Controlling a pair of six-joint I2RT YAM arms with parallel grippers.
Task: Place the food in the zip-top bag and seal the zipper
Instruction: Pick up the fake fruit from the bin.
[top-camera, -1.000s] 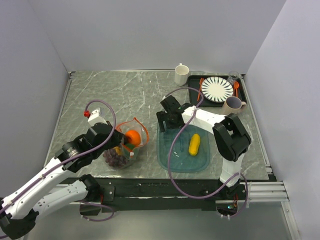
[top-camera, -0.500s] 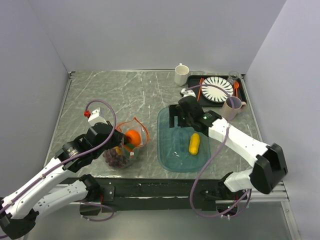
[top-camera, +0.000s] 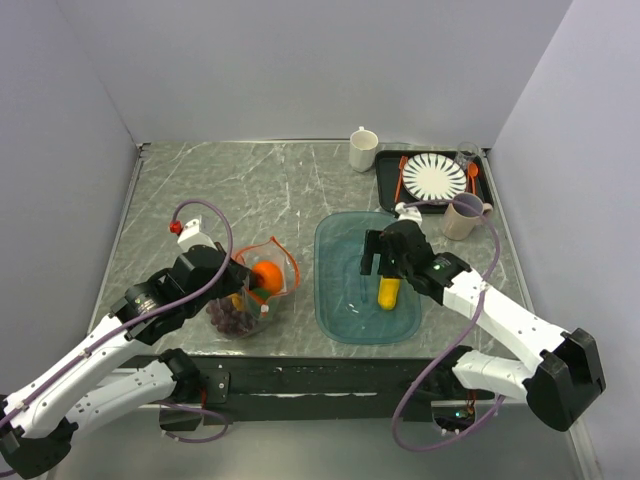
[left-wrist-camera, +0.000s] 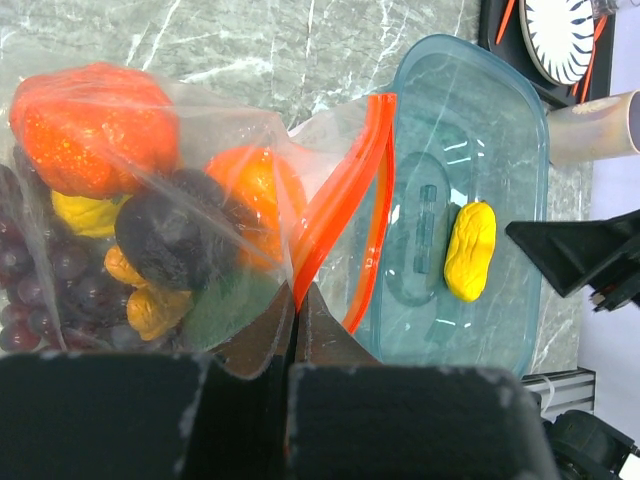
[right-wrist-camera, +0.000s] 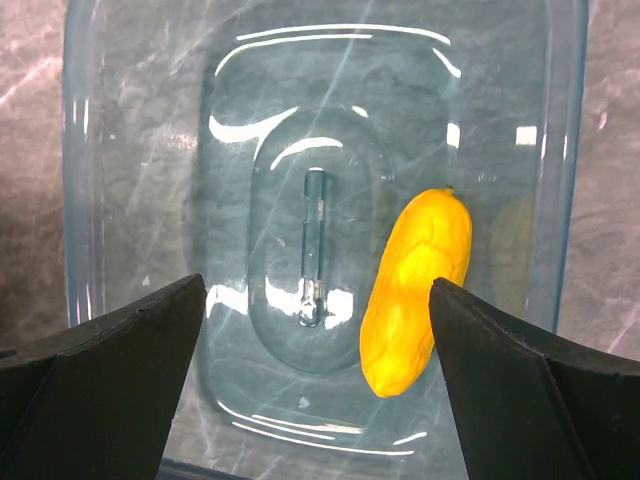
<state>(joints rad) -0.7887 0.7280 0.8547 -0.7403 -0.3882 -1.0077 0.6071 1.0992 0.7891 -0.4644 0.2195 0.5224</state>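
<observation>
Fruit (left-wrist-camera: 90, 130) fills the zip-top bag (left-wrist-camera: 240, 150) that left end effector (left-wrist-camera: 296, 300) pinches; right end effector (right-wrist-camera: 318, 290) hangs wide over yellow piece (right-wrist-camera: 415, 290).

From above, the right gripper (top-camera: 383, 262) hangs over the teal tray (top-camera: 330, 300), jaws spread wide; in its wrist view the yellow piece (right-wrist-camera: 415, 290) lies between the fingers (right-wrist-camera: 120, 360), closer to the one at frame right, a wider gap at left, the tray's low rim ringing it. At centre left the zip-top bag (top-camera: 262, 285) stands open-mouthed just beside the tray, pinched by the closed left gripper (top-camera: 238, 272), whose arm fills the lower left. Bare marble table (top-camera: 220, 190) spans the upper left; a white mug (top-camera: 363, 149), a black tray (top-camera: 384, 195) bearing a striped plate (top-camera: 433, 178), and a beige mug (top-camera: 463, 214) crowd the upper right
</observation>
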